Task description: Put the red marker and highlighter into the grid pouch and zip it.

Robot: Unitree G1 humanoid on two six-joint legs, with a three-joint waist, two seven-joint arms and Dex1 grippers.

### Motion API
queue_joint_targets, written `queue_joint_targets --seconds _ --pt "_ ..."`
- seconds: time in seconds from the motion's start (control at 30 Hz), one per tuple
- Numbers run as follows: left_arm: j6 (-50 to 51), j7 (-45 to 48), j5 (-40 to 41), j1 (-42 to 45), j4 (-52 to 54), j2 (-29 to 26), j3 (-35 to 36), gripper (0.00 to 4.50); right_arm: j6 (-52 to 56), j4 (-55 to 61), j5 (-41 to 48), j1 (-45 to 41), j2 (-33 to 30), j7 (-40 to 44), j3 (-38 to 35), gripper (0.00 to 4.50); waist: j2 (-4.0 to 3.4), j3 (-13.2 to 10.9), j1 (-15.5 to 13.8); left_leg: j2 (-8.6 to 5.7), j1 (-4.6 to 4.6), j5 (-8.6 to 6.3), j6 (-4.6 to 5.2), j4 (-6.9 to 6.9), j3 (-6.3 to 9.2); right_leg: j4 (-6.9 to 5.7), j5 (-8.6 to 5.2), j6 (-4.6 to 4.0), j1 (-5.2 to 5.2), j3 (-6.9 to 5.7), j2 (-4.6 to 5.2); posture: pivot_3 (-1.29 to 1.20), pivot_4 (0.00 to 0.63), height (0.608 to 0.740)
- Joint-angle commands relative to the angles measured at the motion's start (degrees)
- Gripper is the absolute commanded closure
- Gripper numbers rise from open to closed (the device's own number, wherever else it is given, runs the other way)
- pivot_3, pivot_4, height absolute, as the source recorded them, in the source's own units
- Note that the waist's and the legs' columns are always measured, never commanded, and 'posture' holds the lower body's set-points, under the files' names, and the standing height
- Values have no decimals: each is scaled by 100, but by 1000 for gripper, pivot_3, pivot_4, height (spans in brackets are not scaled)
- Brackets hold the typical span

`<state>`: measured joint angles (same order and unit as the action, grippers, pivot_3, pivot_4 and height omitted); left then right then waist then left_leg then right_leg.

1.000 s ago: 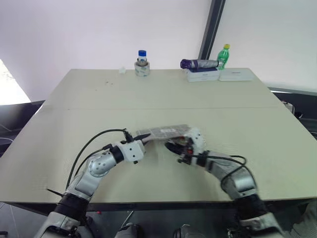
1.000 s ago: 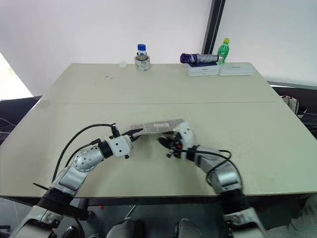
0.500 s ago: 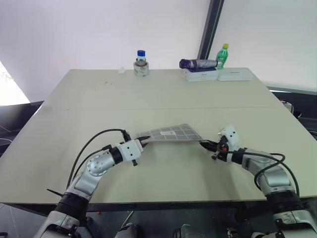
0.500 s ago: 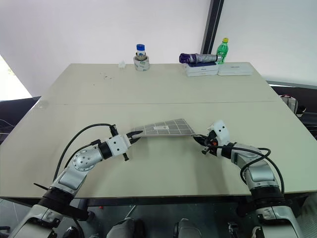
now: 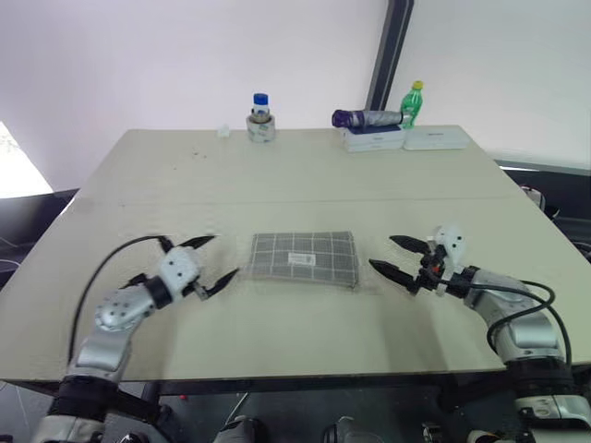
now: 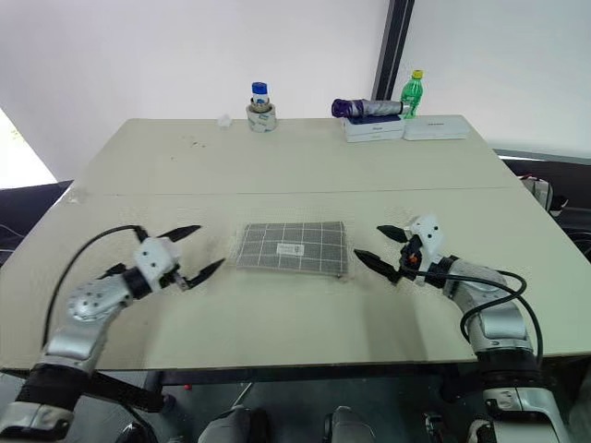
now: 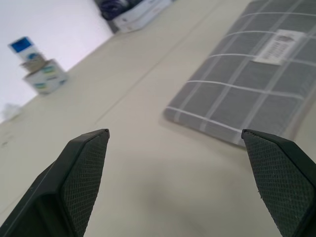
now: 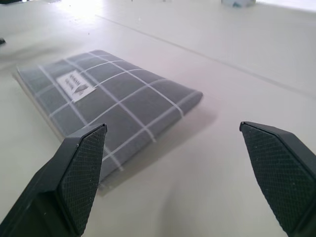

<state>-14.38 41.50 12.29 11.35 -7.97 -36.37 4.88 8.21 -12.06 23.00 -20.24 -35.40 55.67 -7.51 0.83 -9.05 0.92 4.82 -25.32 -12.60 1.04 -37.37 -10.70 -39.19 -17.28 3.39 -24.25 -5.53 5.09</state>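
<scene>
The grid pouch [image 5: 303, 259] lies flat on the table [image 5: 277, 175], grey with white lines and a small white label facing up. My left gripper [image 5: 222, 256] is open, a little to the left of the pouch and apart from it. My right gripper [image 5: 381, 251] is open too, just off the pouch's right edge, with nothing between its fingers. The left wrist view shows the pouch [image 7: 256, 74] beyond the open fingers [image 7: 84, 163]. In the right wrist view the pouch [image 8: 98, 98] lies ahead of the spread fingers [image 8: 276, 163]. The red marker and the highlighter are hidden or out of view.
At the table's far edge stand a blue-capped jar on a tape roll [image 5: 260, 118], a purple bundle on white boxes [image 5: 371, 129] and a green bottle [image 5: 415, 103]. A seam crosses the tabletop behind the pouch.
Both grippers have let go of the pouch's ends, opened wide and drawn apart, left one leftward, right one rightward. The pouch, held raised before, now lies flat on the table.
</scene>
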Motion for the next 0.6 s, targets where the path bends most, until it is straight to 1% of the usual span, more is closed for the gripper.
queue_joint_targets --seconds 0.03,0.17,0.33,0.43,0.6 --pt "411 112 530 -326 516 -200 543 0 -293 98 84 101 -175 225 -266 30 0 0 -11 0 0 0 0 0 0 0 0 0 0 0 0 0 150 740" --pt "531 89 641 -981 881 -347 1033 0 -435 -55 -22 159 -341 384 -312 30 -1 -1 4 -1 0 -1 1 1 1 1 0 -1 -1 0 2 0 150 740" --pt "1062 46 1006 -1421 1410 -372 1469 0 -469 115 257 206 -360 580 -506 30 -1 -1 -2 1 1 -1 -1 3 6 1 -1 -2 0 0 1 0 150 740" --pt "1155 115 1037 -1703 1472 -428 1715 0 -468 215 302 405 -481 762 -575 30 -2 -1 -1 0 1 -2 -1 5 5 5 -1 -3 0 0 7 0 150 740" --pt "1440 108 1204 -1871 1449 -409 1966 0 -478 184 270 513 -537 755 -659 30 -2 -1 -5 0 2 -2 -1 7 4 7 -1 -3 -1 0 13 0 150 740"
